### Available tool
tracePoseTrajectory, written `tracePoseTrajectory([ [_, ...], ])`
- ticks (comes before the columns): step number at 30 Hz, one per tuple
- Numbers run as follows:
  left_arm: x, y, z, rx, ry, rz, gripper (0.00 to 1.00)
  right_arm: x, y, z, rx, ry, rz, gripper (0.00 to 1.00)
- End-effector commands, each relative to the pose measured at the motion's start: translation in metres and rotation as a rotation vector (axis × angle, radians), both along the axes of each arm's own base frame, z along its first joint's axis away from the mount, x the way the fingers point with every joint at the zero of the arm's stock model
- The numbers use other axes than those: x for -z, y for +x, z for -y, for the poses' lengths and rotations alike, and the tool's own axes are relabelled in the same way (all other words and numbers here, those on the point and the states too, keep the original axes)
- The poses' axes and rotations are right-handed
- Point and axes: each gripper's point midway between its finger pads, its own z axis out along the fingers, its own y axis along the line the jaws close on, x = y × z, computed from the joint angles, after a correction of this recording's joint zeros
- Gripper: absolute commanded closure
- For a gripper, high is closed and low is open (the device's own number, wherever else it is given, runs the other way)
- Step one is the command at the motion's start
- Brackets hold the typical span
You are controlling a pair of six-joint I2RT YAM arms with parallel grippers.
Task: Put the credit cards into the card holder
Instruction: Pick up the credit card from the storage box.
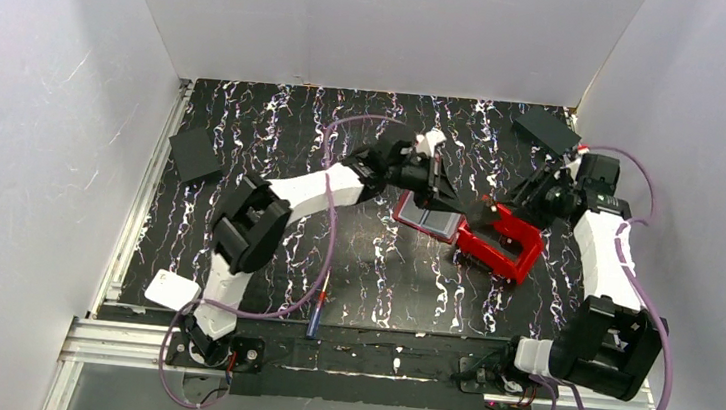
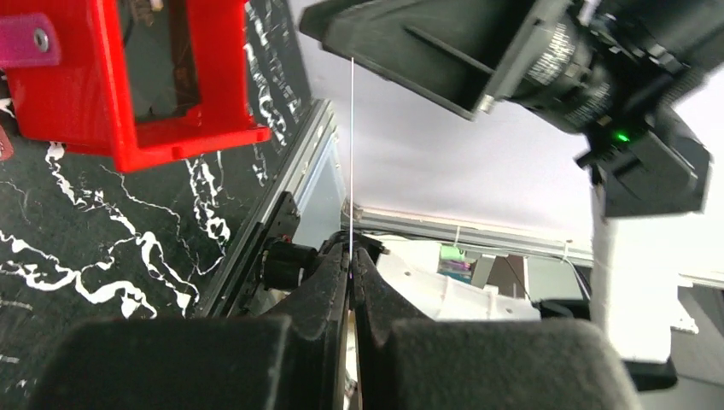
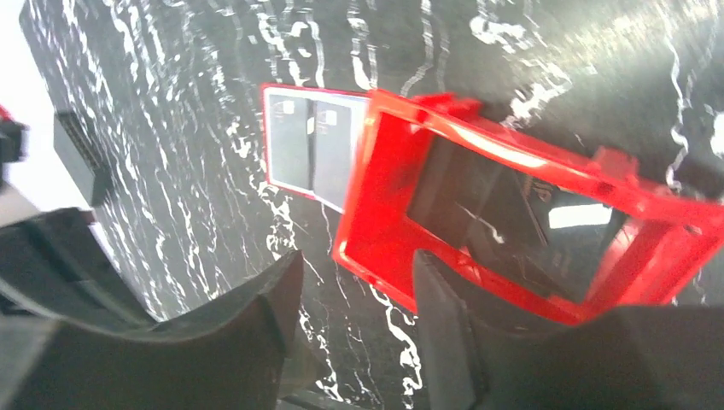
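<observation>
**A:** What does the left gripper (image 2: 351, 256) have?

**B:** Its jaws are pinched tight on a credit card (image 2: 351, 154). The card shows only as a thin pale line rising edge-on from between the pads (its face cannot be seen from the wrist).

**A:** And the right gripper (image 3: 357, 273)?

**B:** Its fingers stand apart with nothing between them, and the marbled table (image 3: 171, 128) shows through the gap. It hangs by the red bin (image 3: 388, 196).

**A:** Where is the card holder (image 3: 307, 145)?

**B:** It lies open and flat on the table, grey-blue pockets up, tight beside the bin. The bin's wall hides one of its edges. Seen from above, the left gripper hangs by the holder's right end.
</observation>
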Motion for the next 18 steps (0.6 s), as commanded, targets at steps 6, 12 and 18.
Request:
tracePoseTrajectory([
  [6,-0.119,0.045,-0.110,-0.402,-0.171,0.449,1.00,-0.120,0.031,-0.111,-0.293,0.436,0.409,0.10],
  [12,-0.124,0.057,-0.141,-0.563,-0.223,0.427,1.00,-0.155,0.020,-0.162,-0.317,0.481,0.517,0.03],
  [18,-0.127,0.052,-0.138,-0.539,-0.269,0.390,1.00,-0.165,0.020,-0.188,-0.333,0.610,0.517,0.08],
])
